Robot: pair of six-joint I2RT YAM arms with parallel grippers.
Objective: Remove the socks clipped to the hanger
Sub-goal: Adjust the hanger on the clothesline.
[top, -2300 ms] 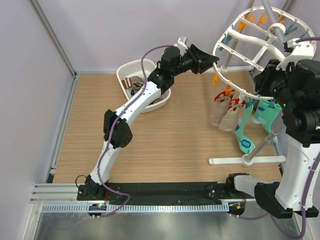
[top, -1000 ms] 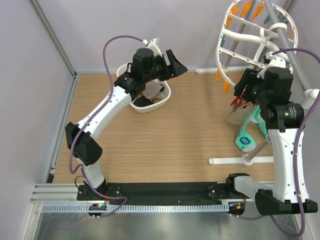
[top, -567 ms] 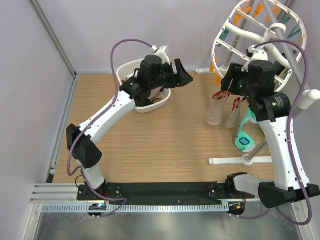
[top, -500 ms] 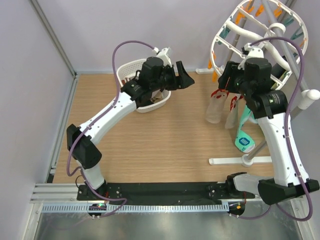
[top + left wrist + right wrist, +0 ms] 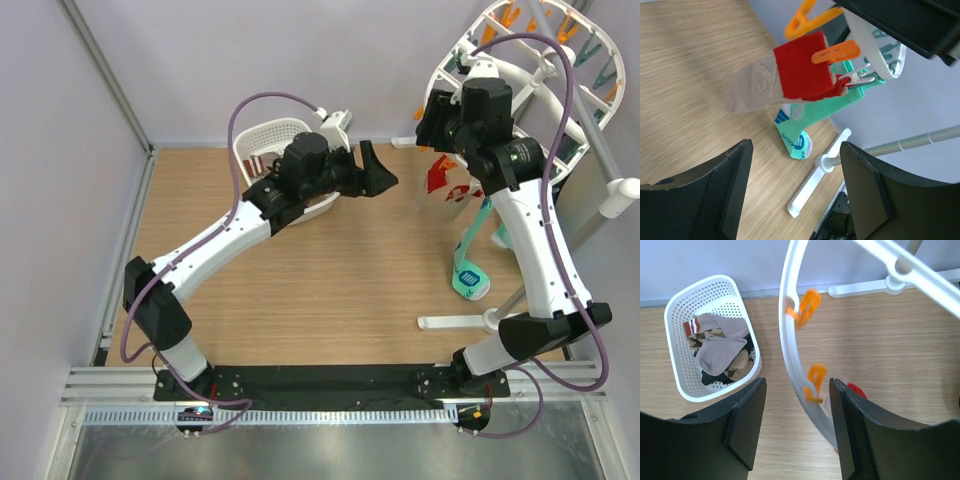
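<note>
Left pincer [image 5: 796, 150]: fingers spread wide, pinching nothing, aimed at the socks hanging ahead of it.
Right pincer [image 5: 797, 385]: fingers apart, nothing held. The rim of the large white plastic oval hanger [image 5: 786, 315] runs just beyond the gap between them.
On the hanger: a beige fabric sock with a red cuff [image 5: 800, 72] sits under an orange plastic peg [image 5: 835, 51], up and ahead of the left pincer. A teal sock with white marks [image 5: 790, 142] dangles below and behind it.
Already off: a heap of loose socks [image 5: 715, 355] — brown-and-cream checked, grey-beige — lies in the white perforated laundry basket [image 5: 675, 315], off to the right pincer's left.
Progress: partly done, by the look of it — at least two socks remain to be unclipped.
</note>
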